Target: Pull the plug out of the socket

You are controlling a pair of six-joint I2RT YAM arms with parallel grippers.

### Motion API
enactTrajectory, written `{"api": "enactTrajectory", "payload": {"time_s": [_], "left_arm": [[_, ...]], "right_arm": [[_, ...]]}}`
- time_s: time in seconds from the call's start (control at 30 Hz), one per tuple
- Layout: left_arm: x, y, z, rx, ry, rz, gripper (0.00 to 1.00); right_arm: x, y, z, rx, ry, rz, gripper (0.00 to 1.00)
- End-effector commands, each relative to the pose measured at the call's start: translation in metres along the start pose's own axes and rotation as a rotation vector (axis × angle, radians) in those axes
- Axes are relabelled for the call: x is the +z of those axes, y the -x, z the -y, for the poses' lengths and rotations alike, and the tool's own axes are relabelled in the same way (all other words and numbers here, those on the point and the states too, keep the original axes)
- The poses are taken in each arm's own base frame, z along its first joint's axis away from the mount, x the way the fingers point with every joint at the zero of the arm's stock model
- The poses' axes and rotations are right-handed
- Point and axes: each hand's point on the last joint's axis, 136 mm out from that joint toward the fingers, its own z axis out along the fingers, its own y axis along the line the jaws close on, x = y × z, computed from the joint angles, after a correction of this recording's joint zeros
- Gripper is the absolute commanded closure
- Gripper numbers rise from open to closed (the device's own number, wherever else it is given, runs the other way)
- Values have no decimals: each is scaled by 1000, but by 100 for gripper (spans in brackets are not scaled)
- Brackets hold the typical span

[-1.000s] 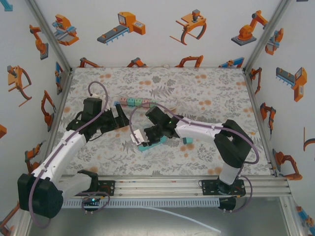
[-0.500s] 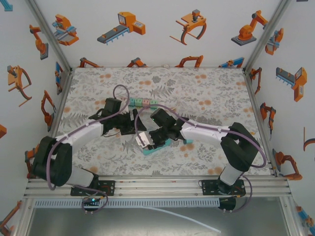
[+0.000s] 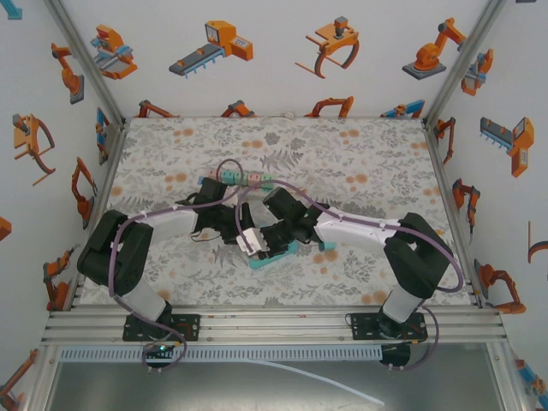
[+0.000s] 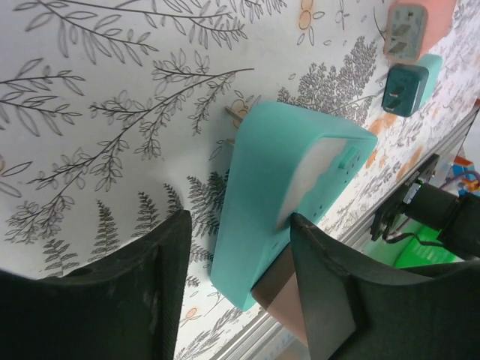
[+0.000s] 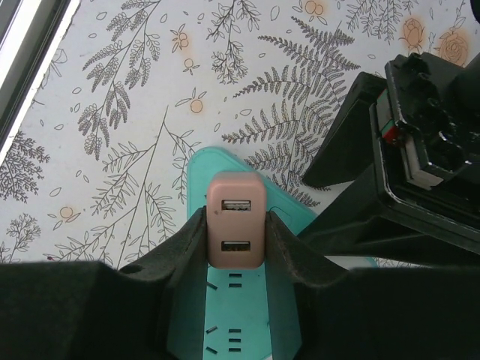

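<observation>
I see the teal socket (image 3: 278,256) held up above the flowered table (image 3: 360,154), a little left of centre and near the front edge. The pink plug (image 3: 248,241) sits in it at its left end.

From the right wrist camera, the right gripper (image 5: 235,241) is closed on the plug (image 5: 235,201). One black finger presses each side of it, and its two small ports face the camera. The socket (image 5: 234,319) runs underneath, between those fingers.

The left gripper (image 3: 233,224) comes in from the left and meets the same spot. Its wrist camera shows the left gripper (image 4: 240,223) about half open with the socket (image 4: 289,187) lying between the two fingers. There is a clear gap on the left side. On the right side I cannot tell whether the finger touches. Two metal prongs (image 4: 231,126) stick out of the socket's far end, and part of the plug (image 4: 279,294) peeks out at its near end.

A small teal adapter (image 3: 325,247) rests on the table just right of the socket. A row of pastel blocks (image 3: 244,178) lies behind the grippers.
</observation>
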Motion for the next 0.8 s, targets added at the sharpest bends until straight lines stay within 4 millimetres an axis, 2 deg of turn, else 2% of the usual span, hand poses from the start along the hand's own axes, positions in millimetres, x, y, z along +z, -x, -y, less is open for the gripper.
{"api": "enactTrajectory", "payload": {"time_s": [0.0,0.17,0.33,0.43,0.6,0.77], "left_arm": [[10,-36,-18,43,69,-125,49],[12,-56,-37,42,128,-162,51],[5,-60,-59,63,245,-143,53],[-1,-58,-72,86,320,-115,53],[-5,-60,-87,93,396,-101,53],[-6,-54,-88,96,407,-77,53]], "right_arm": [[-10,9,17,3,-41,14,81],[-14,17,27,24,-64,31,82],[-23,40,42,102,-104,127,83],[-26,53,40,95,-96,180,85],[-24,56,20,-29,-44,100,87],[-28,59,13,-35,-30,85,87]]}}
